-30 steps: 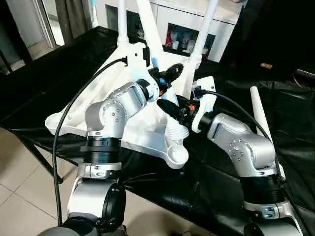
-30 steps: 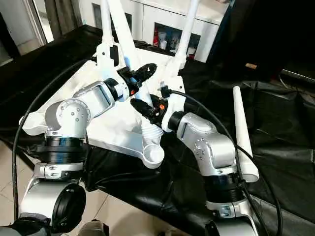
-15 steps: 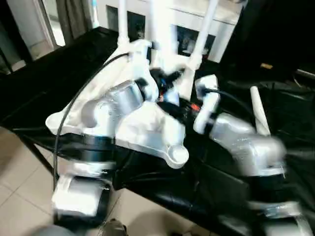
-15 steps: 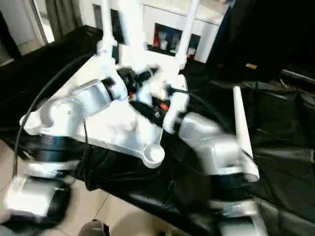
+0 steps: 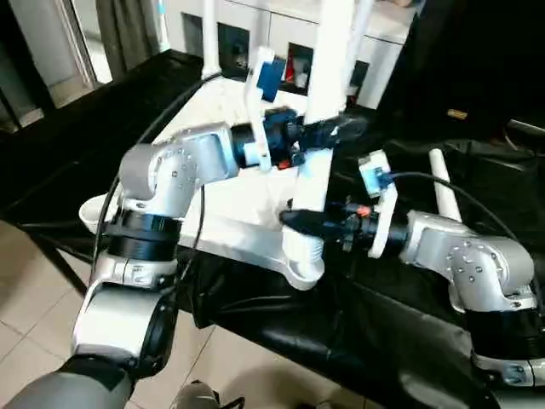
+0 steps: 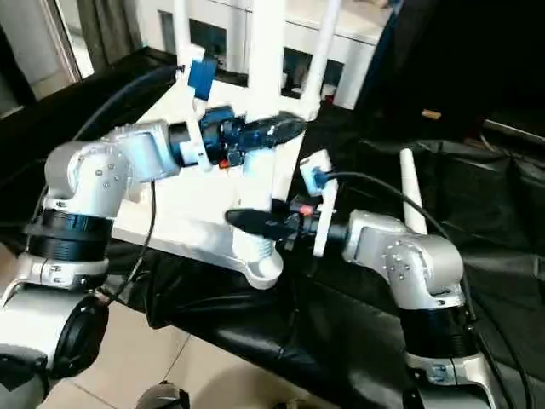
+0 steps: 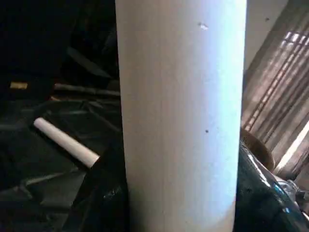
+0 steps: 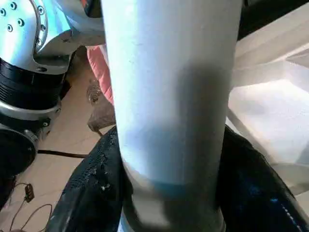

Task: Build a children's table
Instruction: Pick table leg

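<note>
The white table top [image 5: 247,200] lies upside down on the black-covered bench [image 5: 102,128], its near corner socket [image 5: 302,271] at the bench's near edge. A white leg [image 5: 317,128] stands upright in that socket; a second earlier it leaned toward the far left with its threaded end only resting at the socket. Both grippers now clasp this leg with their black fingers on either side of the tube: the left gripper [image 5: 328,132] high up, the right gripper [image 5: 305,223] low, just above the socket. Both wrists have turned since then, their fingers now lying level. A spare leg [image 5: 447,192] lies on the black cover at the right. Two more legs [image 5: 211,34] rise from the far corners.
</note>
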Tool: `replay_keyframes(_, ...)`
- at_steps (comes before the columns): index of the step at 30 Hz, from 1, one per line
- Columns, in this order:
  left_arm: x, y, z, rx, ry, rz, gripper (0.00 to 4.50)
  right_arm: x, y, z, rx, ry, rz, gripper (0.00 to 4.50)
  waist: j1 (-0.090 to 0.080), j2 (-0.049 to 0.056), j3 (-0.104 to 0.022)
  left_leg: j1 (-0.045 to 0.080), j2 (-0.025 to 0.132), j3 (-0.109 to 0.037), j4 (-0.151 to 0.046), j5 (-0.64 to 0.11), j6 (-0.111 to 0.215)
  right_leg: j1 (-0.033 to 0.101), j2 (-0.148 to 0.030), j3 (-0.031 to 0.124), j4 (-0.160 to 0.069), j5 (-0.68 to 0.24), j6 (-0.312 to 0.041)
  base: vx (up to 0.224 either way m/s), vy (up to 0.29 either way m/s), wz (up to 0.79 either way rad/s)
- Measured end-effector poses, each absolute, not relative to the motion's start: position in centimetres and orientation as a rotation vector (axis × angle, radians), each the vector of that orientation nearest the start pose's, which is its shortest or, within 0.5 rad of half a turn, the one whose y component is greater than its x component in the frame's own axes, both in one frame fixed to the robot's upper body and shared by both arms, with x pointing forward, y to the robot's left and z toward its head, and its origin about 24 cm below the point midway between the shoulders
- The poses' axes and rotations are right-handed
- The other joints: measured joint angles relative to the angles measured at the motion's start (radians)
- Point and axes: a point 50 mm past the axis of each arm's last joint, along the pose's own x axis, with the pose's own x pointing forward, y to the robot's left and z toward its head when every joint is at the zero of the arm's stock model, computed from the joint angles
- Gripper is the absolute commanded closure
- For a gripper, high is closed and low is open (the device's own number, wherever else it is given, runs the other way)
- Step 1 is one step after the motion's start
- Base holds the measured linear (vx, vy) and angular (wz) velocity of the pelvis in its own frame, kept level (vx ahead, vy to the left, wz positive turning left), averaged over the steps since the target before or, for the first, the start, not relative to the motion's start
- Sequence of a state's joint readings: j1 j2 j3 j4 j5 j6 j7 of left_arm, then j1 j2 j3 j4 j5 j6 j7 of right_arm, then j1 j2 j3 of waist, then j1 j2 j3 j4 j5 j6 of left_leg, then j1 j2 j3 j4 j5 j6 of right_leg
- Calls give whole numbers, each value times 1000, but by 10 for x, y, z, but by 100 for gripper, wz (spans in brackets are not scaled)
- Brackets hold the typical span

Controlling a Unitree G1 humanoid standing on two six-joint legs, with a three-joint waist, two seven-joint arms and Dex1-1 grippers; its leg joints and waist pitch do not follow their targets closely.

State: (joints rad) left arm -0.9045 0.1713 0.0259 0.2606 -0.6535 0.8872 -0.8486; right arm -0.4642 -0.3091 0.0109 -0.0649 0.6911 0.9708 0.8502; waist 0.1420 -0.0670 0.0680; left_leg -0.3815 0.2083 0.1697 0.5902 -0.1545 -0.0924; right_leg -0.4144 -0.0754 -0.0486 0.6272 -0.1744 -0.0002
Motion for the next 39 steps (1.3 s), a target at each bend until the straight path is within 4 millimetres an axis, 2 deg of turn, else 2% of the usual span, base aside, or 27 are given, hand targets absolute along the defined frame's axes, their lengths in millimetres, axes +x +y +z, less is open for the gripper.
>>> replay_keyframes(1, 336, 63, 206, -407, 171, -1326, 262, 283, -111, 126, 416, 379, 1225, 236, 0, 0, 0, -1, 0, 0, 0, 0, 0, 0, 0, 0, 0, 0, 0, 0, 0, 0)
replay_keyframes(9, 337, 66, 206, -419, 167, -1314, 262, 284, -108, 127, 415, 372, 1222, 244, 2, -1, 0, -2, 0, 0, 1, 0, 0, 0, 0, 0, -1, 1, -1, 0, 0, 0)
replay_keyframes(10, 338, 67, 206, -423, 167, -1311, 227, 284, -108, 127, 414, 371, 1220, 244, 2, -1, -1, -2, 0, 0, 1, 0, 0, 0, 0, 0, -1, 1, -1, 0, 0, 0)
replay_keyframes(12, 339, 67, 205, -431, 170, -1296, 192, 284, -108, 127, 416, 370, 1217, 244, 2, -2, -1, -2, 0, 0, 1, 0, 0, 0, 0, 0, -1, 0, -1, 0, 0, 0)
replay_keyframes(14, 342, 70, 206, -449, 156, -1247, 190, 286, -108, 126, 425, 372, 1208, 247, 2, -3, -1, -2, 0, 0, 1, 0, 0, 0, 0, 0, -1, 0, -1, 0, 0, 0)
replay_keyframes(17, 346, 74, 209, -474, 128, -1178, 158, 289, -109, 121, 440, 395, 1185, 252, 2, -4, -1, -2, 0, 0, 1, 0, 0, 0, -1, 0, -1, 0, -1, 0, 0, 0)
replay_keyframes(20, 348, 79, 211, -488, 114, -1148, 147, 290, -111, 116, 439, 415, 1162, 252, 2, -4, -1, -2, 0, 0, 1, 0, 0, 0, -1, 0, -1, 0, 0, 0, 0, 0)
replay_keyframes(22, 348, 79, 210, -488, 114, -1148, 182, 290, -111, 116, 439, 416, 1162, 252, 3, -5, -1, -3, 0, 0, 1, 0, 0, 0, -1, 0, -1, 0, 0, 0, 0, 0)
replay_keyframes(30, 343, 74, 201, -495, 143, -1166, 230, 290, -111, 115, 425, 426, 1170, 253, 3, -5, -1, -3, 0, 0, 1, 0, 0, 0, -1, 0, -1, 0, 0, 0, 0, 0)
replay_keyframes(32, 343, 72, 201, -500, 144, -1174, 259, 289, -111, 115, 422, 427, 1172, 253, 3, -5, -1, -3, 0, 0, 1, 0, 0, 0, -1, 0, -1, 0, 0, 0, 0, 0)
replay_keyframes(39, 342, 69, 201, -506, 139, -1180, 272, 289, -114, 116, 408, 425, 1175, 253, 3, -5, -1, -3, 0, 0, 1, 0, 0, 0, -1, 0, -1, 0, 0, 0, 0, 0)
